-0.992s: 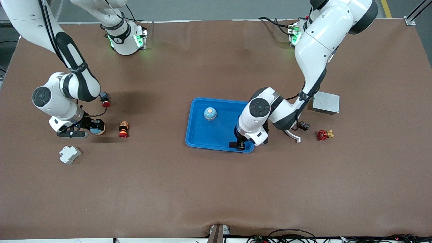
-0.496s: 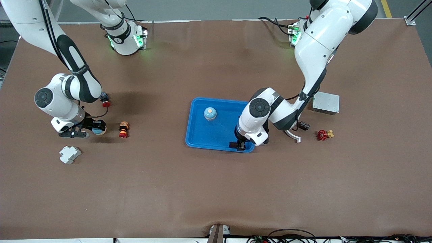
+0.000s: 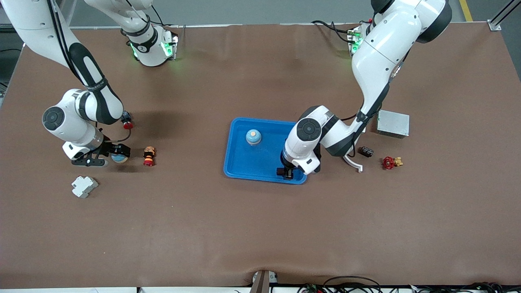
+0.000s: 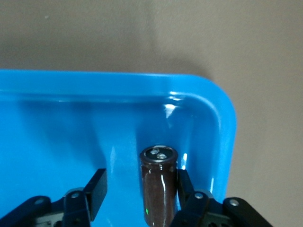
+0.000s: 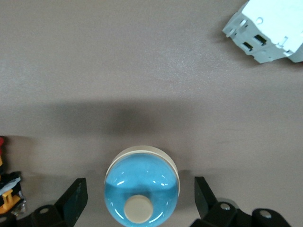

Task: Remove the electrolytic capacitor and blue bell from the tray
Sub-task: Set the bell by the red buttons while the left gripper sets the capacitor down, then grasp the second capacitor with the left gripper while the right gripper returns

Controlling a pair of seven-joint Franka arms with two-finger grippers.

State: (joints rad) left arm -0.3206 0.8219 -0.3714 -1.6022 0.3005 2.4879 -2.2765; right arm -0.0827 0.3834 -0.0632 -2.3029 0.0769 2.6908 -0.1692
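A dark brown capacitor [image 4: 158, 187] lies on its side in the corner of the blue tray [image 4: 71, 118] nearest the front camera at the left arm's end. My left gripper [image 4: 141, 182] is open around it: one finger lies against its side, the other stands apart. In the front view this gripper [image 3: 285, 172] is low over that tray corner [image 3: 244, 173]. A blue bell [image 5: 142, 184] with a cream knob sits on the table between the open fingers of my right gripper [image 5: 139, 187], untouched by them; this bell also shows in the front view [image 3: 119, 158]. A second blue bell [image 3: 253, 137] stands in the tray.
A red button [image 3: 127, 123], a red and yellow part [image 3: 149, 156] and a white block [image 3: 84, 186] lie near the right gripper. A grey metal box [image 3: 392, 123], a small dark cylinder [image 3: 366, 151], a white curved piece [image 3: 353, 164] and a red valve [image 3: 390, 162] lie near the left arm.
Both arms have shifted only slightly. The right gripper has opened wider round the bell. The left gripper stays at the tray corner.
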